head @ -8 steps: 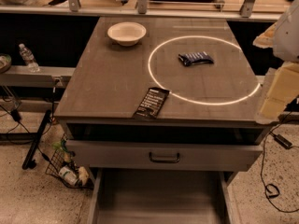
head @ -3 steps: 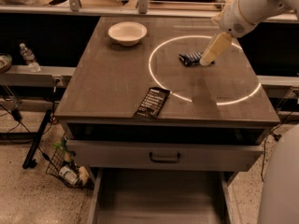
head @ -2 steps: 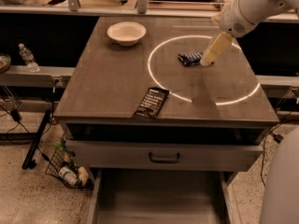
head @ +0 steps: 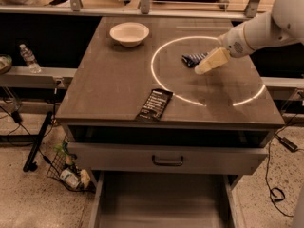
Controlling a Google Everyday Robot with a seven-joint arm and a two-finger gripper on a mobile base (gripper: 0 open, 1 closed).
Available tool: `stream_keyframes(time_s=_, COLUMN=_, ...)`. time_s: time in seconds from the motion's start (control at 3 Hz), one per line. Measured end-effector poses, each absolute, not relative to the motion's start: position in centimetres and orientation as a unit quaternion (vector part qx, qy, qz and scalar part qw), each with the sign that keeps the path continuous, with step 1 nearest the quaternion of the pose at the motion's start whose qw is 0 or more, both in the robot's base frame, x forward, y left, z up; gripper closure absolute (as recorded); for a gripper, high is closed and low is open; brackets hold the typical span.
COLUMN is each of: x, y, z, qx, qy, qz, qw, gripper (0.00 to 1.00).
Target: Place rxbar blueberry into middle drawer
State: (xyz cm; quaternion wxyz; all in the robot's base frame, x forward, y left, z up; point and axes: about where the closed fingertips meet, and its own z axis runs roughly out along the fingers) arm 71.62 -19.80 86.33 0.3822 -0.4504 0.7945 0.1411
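The rxbar blueberry (head: 191,59), a small dark-blue crinkly bar with white markings, lies on the tabletop inside the bright light ring (head: 156,82). My gripper (head: 205,66), cream-coloured on a white arm reaching in from the right, is right at the bar's right end and covers part of it. The middle drawer (head: 161,201), a wide grey tray with a bare floor, stands pulled out at the bottom of the view, below the table's front edge.
A flat black wrapped bar with white text (head: 155,104) lies near the table's front edge. A white bowl (head: 129,33) sits at the back left. A grey drawer front with a black handle (head: 167,161) is above the open tray. Cables and clutter lie on the floor to both sides.
The arm has swung in from the right edge of the view to the blue bar. Over the last second it has kept moving. The bar has stayed in place.
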Motion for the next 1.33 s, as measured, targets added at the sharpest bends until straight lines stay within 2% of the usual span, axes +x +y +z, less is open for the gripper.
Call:
stream_keyframes(time_s=0.67, x=74.2, y=-19.3, z=85.4, qx=-0.357, qy=0.808, qz=0.202, qw=0.422, gripper=0.0)
stream_keyframes(time_s=1.0, x=75.0, y=-18.8, z=84.6, qx=-0.35, qy=0.808, qz=0.204, qw=0.428, gripper=0.16)
stream_keyframes(time_s=1.33, x=75.3, y=-18.9, z=83.6, qx=-0.35, qy=0.808, qz=0.198, qw=0.431, gripper=0.39)
